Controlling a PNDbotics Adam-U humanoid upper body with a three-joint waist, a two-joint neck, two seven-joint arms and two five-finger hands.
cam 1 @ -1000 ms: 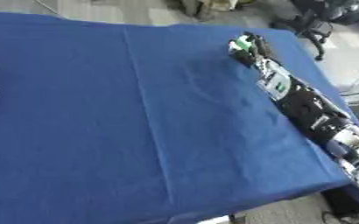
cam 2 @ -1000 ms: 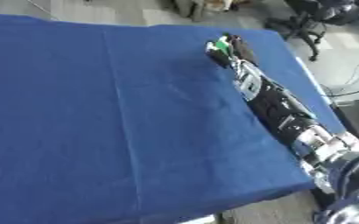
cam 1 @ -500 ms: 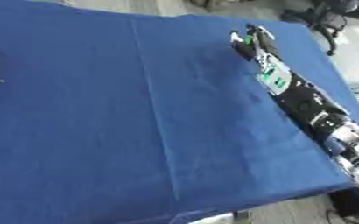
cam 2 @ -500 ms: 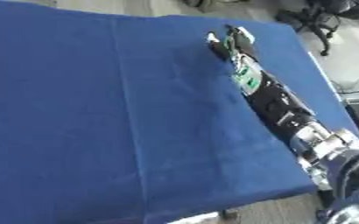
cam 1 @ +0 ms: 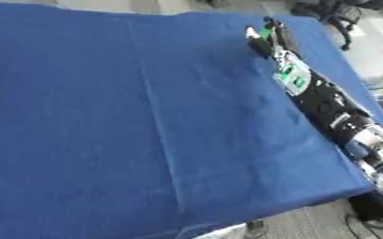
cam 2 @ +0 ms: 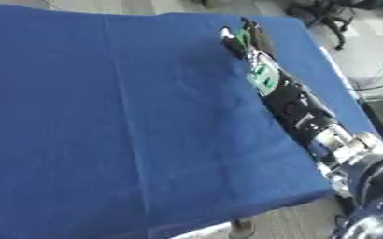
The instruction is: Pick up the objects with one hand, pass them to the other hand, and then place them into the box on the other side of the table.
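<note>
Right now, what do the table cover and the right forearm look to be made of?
The table cover looks like matte blue woven cloth: fold creases and soft wrinkles show. The right arm seems hard black plastic or metal with a shiny silver joint; which, I cannot tell.

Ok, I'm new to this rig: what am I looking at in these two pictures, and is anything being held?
Both pictures come from the two eyes of one camera in the robot's head, looking down at the table, so they are nearly the same. The long black and silver limb along the right side is the robot's right arm, stretched out across the table covered in blue cloth. Its right hand is at the far end, near the far right corner. A small green and white bit shows at the hand, but I cannot tell whether it is a held object or part of the hand. The left hand is out of view. No box and no loose objects show on the cloth.
</note>
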